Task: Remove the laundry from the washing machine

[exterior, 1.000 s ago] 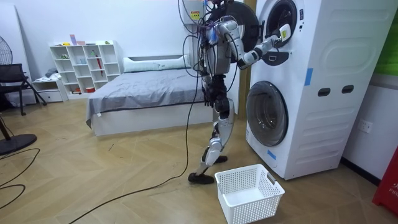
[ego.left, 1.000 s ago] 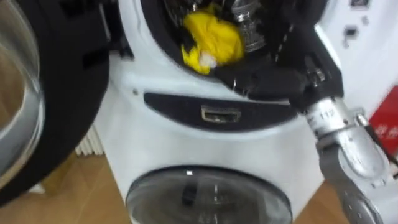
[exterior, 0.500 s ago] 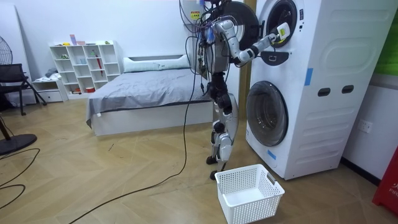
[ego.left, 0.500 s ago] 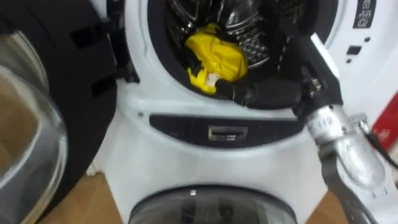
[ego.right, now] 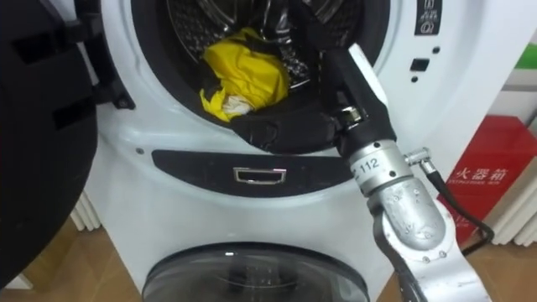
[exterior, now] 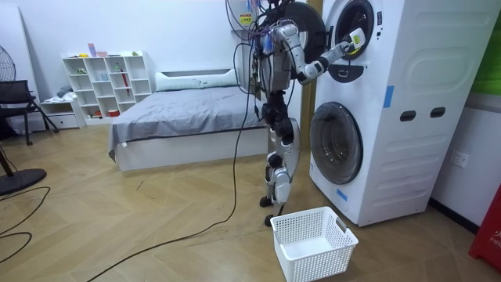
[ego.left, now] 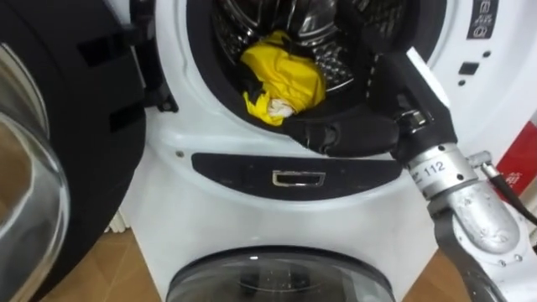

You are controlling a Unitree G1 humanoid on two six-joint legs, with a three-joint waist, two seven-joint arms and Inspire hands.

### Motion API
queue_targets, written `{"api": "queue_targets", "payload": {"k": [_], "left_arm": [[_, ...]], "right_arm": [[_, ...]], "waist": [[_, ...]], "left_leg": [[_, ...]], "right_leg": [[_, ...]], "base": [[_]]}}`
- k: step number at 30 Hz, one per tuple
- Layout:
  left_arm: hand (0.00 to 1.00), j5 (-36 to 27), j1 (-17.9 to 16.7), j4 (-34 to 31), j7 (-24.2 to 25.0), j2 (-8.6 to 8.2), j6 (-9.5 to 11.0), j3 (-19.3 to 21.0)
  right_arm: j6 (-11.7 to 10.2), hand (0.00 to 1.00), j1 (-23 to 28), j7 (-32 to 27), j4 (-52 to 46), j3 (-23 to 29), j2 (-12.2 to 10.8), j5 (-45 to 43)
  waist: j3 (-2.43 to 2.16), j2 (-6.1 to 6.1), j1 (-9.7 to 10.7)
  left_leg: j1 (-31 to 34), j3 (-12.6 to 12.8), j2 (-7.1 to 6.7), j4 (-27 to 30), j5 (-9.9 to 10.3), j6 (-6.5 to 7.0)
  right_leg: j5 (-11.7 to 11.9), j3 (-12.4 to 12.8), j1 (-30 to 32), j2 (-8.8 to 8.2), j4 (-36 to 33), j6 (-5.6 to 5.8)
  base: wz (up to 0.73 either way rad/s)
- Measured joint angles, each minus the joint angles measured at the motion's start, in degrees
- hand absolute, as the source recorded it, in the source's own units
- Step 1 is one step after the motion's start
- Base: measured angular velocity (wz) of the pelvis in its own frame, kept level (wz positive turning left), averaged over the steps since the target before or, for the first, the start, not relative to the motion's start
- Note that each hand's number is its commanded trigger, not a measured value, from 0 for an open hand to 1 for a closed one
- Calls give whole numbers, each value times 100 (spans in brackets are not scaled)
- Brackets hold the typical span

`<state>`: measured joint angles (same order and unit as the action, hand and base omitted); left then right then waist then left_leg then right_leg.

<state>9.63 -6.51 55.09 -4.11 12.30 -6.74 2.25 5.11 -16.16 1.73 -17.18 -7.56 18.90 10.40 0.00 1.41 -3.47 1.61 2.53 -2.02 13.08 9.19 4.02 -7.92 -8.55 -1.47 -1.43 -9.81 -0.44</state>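
- Washing machine (exterior: 407, 110): white, two units stacked, at the room view's right. The robot stands upright just before it, right arm raised to the upper opening
- Bed (exterior: 180, 117): grey cover, behind the robot in the room view, with a white shelf (exterior: 102, 82) near its far end
- Upper door (ego.left: 59, 143): dark rim, glass centre, swung wide open to the left
- Lower door (ego.left: 277, 277): round and closed. The room view gives its full circle, the eye views its top arc
- Basket (exterior: 313, 243): white, on the wood floor (exterior: 156, 227), just beside the robot and before the lower unit
- Drum (ego.left: 323, 29): perforated metal, seen close in the eye views
- Yellow garment (ego.left: 281, 75): bunched inside the drum, at the front lower edge of the opening
- Right hand (ego.left: 336, 134): black, lying at the bottom edge of the opening, its tips at the garment's lower edge. It is dark on dark, so whether the fingers grip the cloth cannot be told
- Red object (ego.right: 491, 180): right of the machine, clearest in the right eye view
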Motion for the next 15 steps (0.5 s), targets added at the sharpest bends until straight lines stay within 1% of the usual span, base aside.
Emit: {"api": "queue_targets", "payload": {"k": [2,3,5,6,9,12,15], "left_arm": [[0,6,0,-1,75,0,1,4],[0,6,-1,0,132,0,2,4],[0,6,-8,6,215,1,2,23],[0,6,-14,10,261,1,4,53],[0,-1,-66,10,310,1,37,213],[0,-6,-103,10,307,9,38,214],[0,3,-107,10,305,9,50,216]], "right_arm": [[34,0,0,90,-86,-27,-2,-216],[119,0,0,147,-183,-29,-2,-307],[162,0,0,226,-248,-41,-2,-432],[210,0,0,265,-302,-63,-3,-531],[256,0,0,328,-337,-136,-2,-789],[324,0,0,291,-355,-174,6,-864],[396,0,-1,250,-366,-193,2,-1016]], "waist": [[-6,7,-18],[-8,8,-20],[-11,14,-20],[-14,18,-20],[-34,55,-37],[-35,108,-104],[-16,165,-173]], "left_leg": [[20,50,17,-48,-13,-15],[39,68,29,-56,-20,-26],[29,75,37,-91,-31,-43],[15,75,37,-120,-41,-57],[-27,106,40,-194,-74,-89],[-59,115,65,-233,-97,-125],[-62,125,125,-238,-111,-152]], "right_leg": [[19,7,41,5,-2,-22],[37,14,40,16,-3,-39],[53,52,37,43,4,-50],[53,51,34,50,7,-52],[39,51,35,67,3,-79],[35,55,33,82,2,-110],[38,52,26,79,5,-142]], "base": [[-13],[-8],[-3],[0],[-4],[-1],[-1]]}}
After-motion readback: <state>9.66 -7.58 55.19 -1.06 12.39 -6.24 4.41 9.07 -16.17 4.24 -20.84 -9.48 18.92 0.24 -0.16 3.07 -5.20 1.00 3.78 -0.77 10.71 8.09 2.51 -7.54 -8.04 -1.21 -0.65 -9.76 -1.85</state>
